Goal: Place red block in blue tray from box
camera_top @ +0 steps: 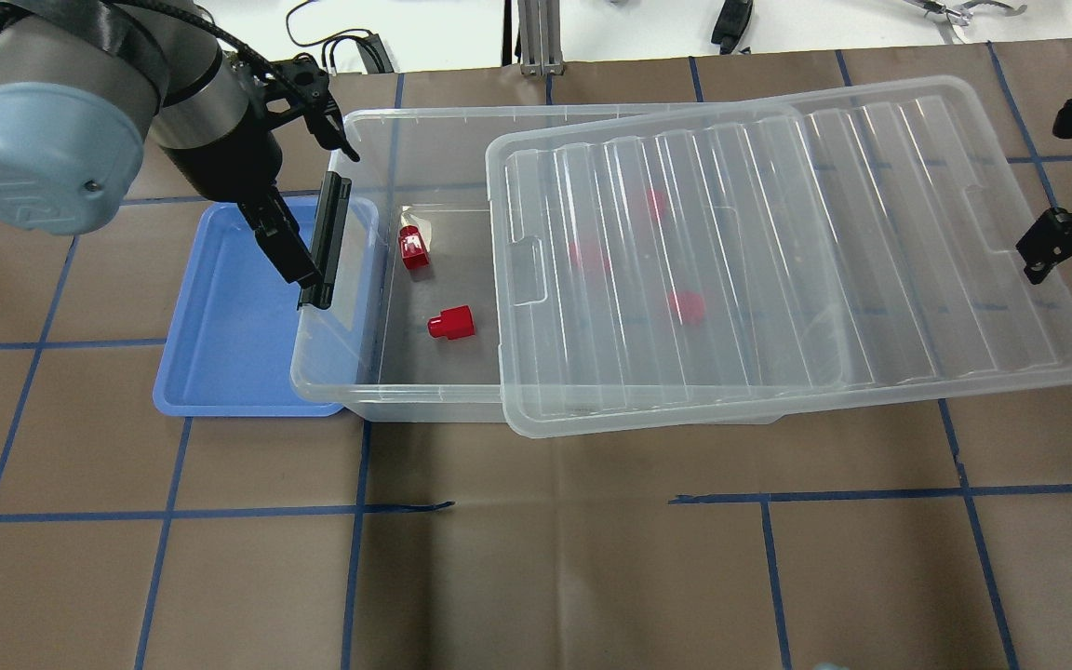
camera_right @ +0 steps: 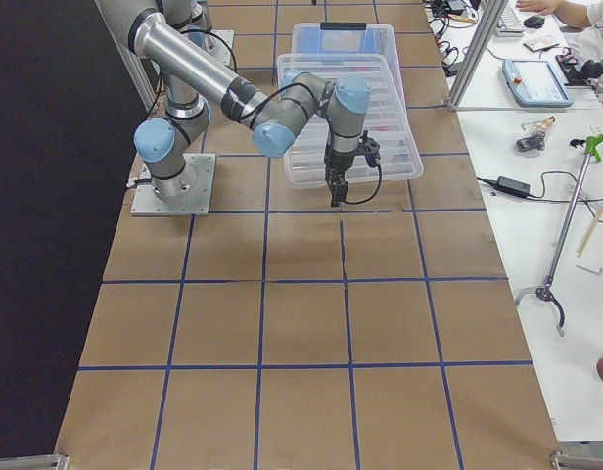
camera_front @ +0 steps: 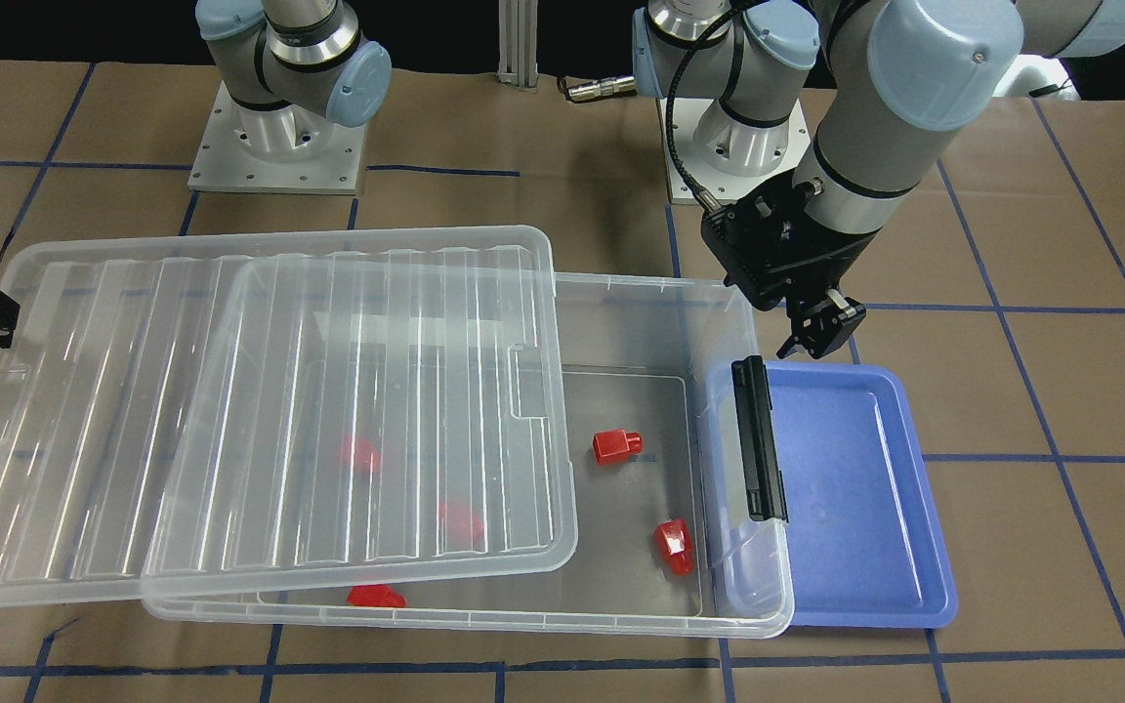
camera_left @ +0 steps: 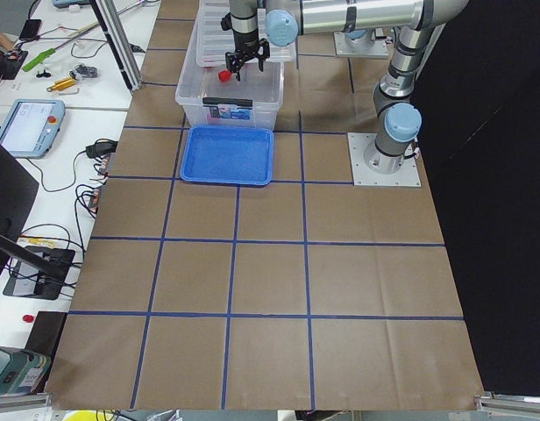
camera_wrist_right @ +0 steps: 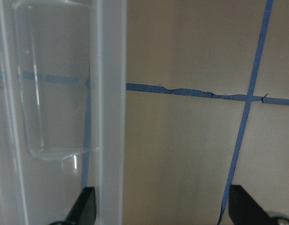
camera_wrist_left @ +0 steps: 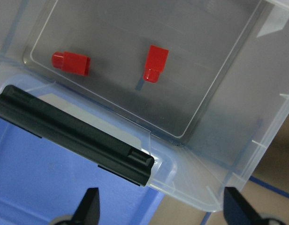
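The clear box (camera_top: 406, 406) lies across the table with its ribbed lid (camera_top: 778, 251) slid aside, leaving the black-latch (camera_top: 329, 242) end uncovered. Two red blocks lie on the bare box floor: one with a stub (camera_top: 451, 323) (camera_front: 616, 445) and another (camera_top: 414, 247) (camera_front: 674, 545). Both show in the left wrist view (camera_wrist_left: 71, 63) (camera_wrist_left: 155, 63). The blue tray (camera_top: 229, 344) (camera_front: 865, 508) sits against the latch end, partly under it. My left gripper (camera_wrist_left: 161, 211) (camera_front: 816, 337) hovers open and empty over the latch corner. My right gripper (camera_wrist_right: 163, 211) (camera_top: 1062, 186) is open at the lid's far edge.
More red pieces (camera_top: 685, 305) show blurred under the lid. Brown paper with blue tape lines (camera_top: 536, 507) covers the table. The arm bases (camera_front: 274, 146) stand behind the box.
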Tool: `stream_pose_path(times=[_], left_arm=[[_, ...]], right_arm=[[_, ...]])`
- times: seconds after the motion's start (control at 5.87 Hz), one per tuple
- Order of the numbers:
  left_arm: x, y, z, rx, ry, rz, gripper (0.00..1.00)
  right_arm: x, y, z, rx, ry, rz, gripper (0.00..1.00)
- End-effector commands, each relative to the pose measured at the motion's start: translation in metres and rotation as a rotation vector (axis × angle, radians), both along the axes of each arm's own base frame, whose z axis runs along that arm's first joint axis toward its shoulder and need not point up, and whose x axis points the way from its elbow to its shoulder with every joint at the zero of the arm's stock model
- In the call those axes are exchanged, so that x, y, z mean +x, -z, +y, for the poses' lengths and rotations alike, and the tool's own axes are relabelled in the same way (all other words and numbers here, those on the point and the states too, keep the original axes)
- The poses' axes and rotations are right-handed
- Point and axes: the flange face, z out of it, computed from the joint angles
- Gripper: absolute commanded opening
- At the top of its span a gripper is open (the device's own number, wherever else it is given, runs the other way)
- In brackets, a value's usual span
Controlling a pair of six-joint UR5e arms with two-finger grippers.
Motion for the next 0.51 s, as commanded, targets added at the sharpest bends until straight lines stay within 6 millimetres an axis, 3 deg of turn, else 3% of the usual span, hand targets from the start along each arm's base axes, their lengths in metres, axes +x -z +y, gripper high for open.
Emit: stream_pose_path(times=[0.0,0.34], left_arm=[[-0.012,0.022,-0.019,-0.025,0.197,0.011,0.96],[-0.058,0.042,-0.035,-0.032,0.278,0.011,0.95]], right_arm=[[-0.023,0.0,0.008,0.005,0.027,0.004,1.0],[-0.046,0.001,0.018,0.004,0.08,-0.005,1.0]])
